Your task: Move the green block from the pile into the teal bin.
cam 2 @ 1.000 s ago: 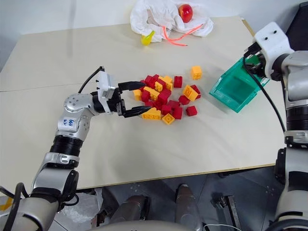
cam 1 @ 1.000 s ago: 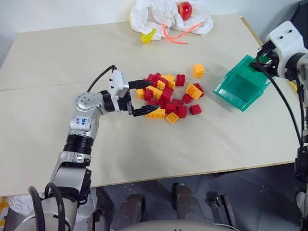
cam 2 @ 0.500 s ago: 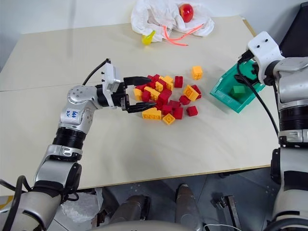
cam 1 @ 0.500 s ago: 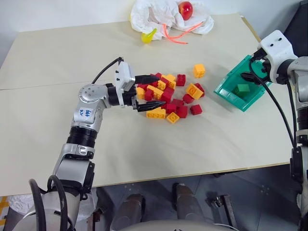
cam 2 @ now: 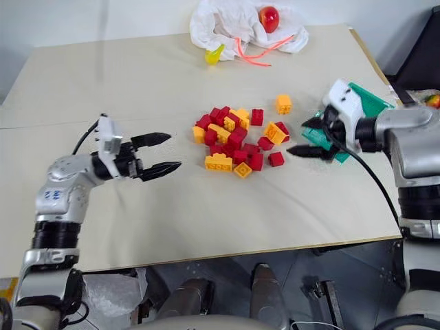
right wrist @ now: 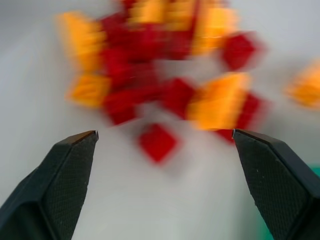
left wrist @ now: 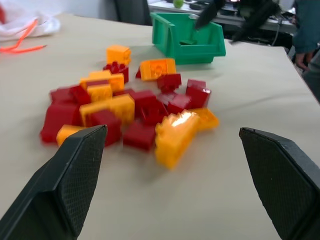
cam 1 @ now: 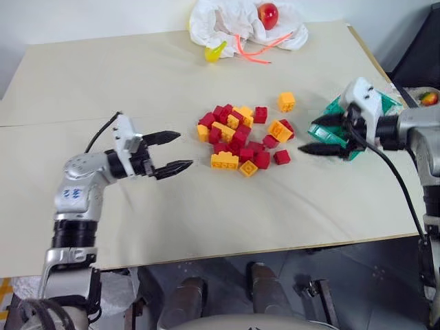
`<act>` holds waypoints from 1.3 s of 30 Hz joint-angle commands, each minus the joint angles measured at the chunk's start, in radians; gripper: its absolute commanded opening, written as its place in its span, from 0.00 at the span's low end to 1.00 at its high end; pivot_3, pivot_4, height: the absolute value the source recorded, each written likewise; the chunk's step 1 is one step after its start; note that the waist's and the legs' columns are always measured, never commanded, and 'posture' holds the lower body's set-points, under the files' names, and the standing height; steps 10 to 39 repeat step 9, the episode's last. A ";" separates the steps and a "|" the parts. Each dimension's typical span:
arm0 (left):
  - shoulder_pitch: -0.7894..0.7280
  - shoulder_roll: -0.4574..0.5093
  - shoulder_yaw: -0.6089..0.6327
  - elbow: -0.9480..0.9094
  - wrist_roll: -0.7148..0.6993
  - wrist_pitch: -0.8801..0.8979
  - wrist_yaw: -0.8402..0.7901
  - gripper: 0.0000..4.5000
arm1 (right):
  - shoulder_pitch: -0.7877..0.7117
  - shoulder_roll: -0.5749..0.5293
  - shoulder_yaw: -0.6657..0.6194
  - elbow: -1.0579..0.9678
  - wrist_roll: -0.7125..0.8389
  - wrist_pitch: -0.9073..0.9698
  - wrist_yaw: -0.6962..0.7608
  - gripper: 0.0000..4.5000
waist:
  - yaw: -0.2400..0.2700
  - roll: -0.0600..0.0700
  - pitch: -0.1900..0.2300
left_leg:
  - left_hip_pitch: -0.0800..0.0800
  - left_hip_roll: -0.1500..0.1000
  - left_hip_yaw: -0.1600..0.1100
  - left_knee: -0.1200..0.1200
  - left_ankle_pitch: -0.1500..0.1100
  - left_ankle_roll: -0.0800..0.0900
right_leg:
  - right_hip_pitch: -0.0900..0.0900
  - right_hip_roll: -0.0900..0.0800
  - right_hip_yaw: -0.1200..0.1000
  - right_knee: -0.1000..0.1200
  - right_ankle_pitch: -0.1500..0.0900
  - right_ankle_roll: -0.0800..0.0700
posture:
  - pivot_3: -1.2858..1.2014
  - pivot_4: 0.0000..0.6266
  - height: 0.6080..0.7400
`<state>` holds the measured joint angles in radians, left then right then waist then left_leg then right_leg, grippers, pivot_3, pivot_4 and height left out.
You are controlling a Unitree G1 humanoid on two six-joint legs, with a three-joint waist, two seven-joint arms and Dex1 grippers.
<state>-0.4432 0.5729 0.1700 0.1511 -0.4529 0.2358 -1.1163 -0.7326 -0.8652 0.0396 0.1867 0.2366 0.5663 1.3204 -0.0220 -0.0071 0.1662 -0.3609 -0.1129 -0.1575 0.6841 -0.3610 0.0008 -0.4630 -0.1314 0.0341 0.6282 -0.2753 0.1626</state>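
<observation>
The pile [cam 1: 237,137] of red, yellow and orange bricks lies mid-table. My left gripper [cam 1: 182,150] hangs open and empty to its left, fingers pointing at it, a clear gap away. The teal bin [cam 2: 368,100] sits at the table's right edge, mostly hidden behind my right gripper [cam 1: 307,135], which is open, empty and slanting down over the bin's near side, fingertips toward the pile. In the left wrist view the teal bin [left wrist: 187,32] stands beyond the pile [left wrist: 125,105], and a small green shape on its floor looks like the green block [left wrist: 186,43]. The right wrist view faces the blurred pile [right wrist: 165,65].
A white crumpled cloth [cam 1: 240,24] with a red ball [cam 1: 267,12], a yellow object [cam 1: 214,50] and an orange cord lies at the back edge. One orange brick [cam 1: 286,101] sits apart from the pile. The table's right edge runs just past the bin.
The right gripper opened over the bin, the green block dropped in, then the gripper swung down toward the pile. The left gripper drew back leftward from the pile.
</observation>
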 commanded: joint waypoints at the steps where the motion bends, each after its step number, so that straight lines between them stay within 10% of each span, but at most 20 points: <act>1: 0.088 0.029 0.083 -0.090 -0.045 -0.019 0.022 1.00 | 0.025 0.023 -0.045 0.142 0.026 -0.276 0.084 1.00 | -0.002 0.000 0.000 | 0.000 0.000 0.000 0.000 0.000 0.000 | 0.000 0.000 0.000 -0.001 0.000 0.000 | 0.52 0.24 1.00; 9: 0.310 0.063 0.188 -0.224 -0.060 -0.019 0.088 1.00 | 0.014 0.070 -0.051 0.367 0.039 -0.478 0.158 1.00 | -0.006 0.000 0.000 | 0.001 0.001 0.001 0.000 0.000 0.000 | 0.001 0.001 0.000 -0.002 0.001 0.000 | 0.52 0.24 1.00; 39: 0.310 0.063 0.188 -0.224 -0.060 -0.019 0.088 1.00 | 0.014 0.070 -0.051 0.367 0.039 -0.478 0.158 1.00 | -0.006 0.000 0.000 | 0.001 0.001 0.001 0.000 0.000 0.000 | 0.001 0.001 0.000 -0.002 0.001 0.000 | 0.52 0.24 1.00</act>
